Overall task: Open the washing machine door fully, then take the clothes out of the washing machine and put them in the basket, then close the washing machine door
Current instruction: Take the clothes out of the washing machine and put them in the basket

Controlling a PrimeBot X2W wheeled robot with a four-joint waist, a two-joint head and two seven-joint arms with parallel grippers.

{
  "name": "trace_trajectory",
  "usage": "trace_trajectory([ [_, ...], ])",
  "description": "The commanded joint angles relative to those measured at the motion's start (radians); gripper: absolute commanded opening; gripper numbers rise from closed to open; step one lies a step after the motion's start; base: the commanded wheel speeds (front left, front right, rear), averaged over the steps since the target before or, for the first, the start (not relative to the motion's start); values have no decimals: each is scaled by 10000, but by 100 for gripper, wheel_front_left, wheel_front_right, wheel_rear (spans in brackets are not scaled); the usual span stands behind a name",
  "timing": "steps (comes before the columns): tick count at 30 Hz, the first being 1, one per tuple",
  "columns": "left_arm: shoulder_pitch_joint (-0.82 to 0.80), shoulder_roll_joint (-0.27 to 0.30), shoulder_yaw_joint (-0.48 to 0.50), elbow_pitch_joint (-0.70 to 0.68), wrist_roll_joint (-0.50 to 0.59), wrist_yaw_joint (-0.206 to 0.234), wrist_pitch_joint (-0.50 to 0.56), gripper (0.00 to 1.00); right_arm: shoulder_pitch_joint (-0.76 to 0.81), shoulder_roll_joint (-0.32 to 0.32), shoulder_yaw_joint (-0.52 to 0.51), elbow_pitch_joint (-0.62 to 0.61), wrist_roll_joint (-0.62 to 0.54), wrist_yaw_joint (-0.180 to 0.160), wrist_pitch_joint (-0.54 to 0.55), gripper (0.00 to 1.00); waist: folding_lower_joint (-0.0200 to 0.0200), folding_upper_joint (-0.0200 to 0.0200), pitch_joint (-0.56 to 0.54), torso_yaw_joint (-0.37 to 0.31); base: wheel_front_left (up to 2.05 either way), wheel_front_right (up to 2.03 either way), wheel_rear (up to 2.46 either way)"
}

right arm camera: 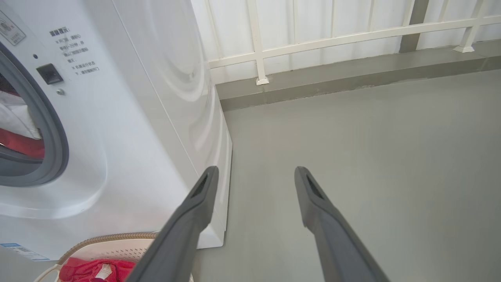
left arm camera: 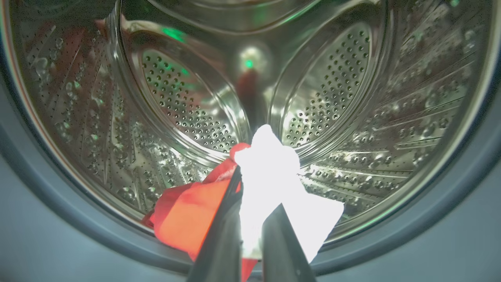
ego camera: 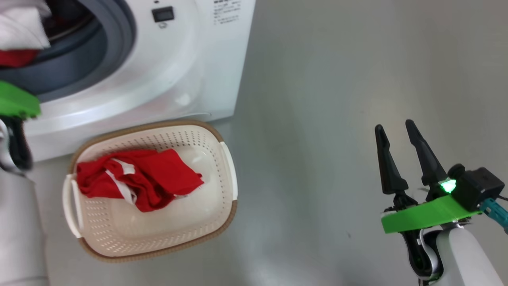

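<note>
Two garments were in sight, both bright red with white parts. The first garment (ego camera: 139,178) lay crumpled in the basket (ego camera: 206,139), spread over the left and middle of its base, with a white stripe showing among the red folds. The second garment (left arm camera: 188,219) hung at the lower lip of the drum (left arm camera: 176,98), its red part sagging to the left and a white panel, glaring in the light, bunched up in the middle. From the head view we saw the same cloth as a white and red heap in the mouth of the washing machine (ego camera: 166,79).

We found the left gripper (left arm camera: 258,188) pinched tight on that second garment, the white panel caught between its two dark fingers, right at the opening and just above the grey gasket (ego camera: 119,35). The perforated steel behind it was bare and shiny.

The basket, cream with a brown rim and white handles, stood on the grey floor (ego camera: 337,79) touching or just in front of the machine's base. Well to the right, the right gripper (ego camera: 393,124) hung over bare floor with its fingers spread wide and nothing between them.
</note>
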Motion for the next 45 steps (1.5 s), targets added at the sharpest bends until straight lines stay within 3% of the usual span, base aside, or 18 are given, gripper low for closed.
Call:
trace_trajectory([
  [1, 536, 207, 342, -681, -41, -139, -77, 0, 312, -112, 92, -167, -106, 48, -65, 100, 0, 0, -404, 312, 0, 0, 0],
  [8, 1954, -567, 707, -2157, 249, -401, -77, 0, 620, -112, -66, -68, -259, 48, -65, 100, 0, 0, -933, 596, 0, 0, 0],
  [18, 3527, -1098, 866, -4000, 85, -587, -77, 0, 994, -112, -271, -32, -411, 48, -65, 100, 0, 0, -1453, 865, 0, 0, 0],
  [37, 6038, -1207, 383, -8231, -1072, -586, -78, 0, 1342, -112, -530, -88, -548, 48, -65, 100, 0, 0, -1853, 1155, 0, 0, 0],
  [45, 6399, -1208, -201, -8080, -1152, -432, -78, 0, 1224, -112, -464, -78, -525, 48, -65, 100, 0, 0, -1712, 1119, 0, 0, 0],
])
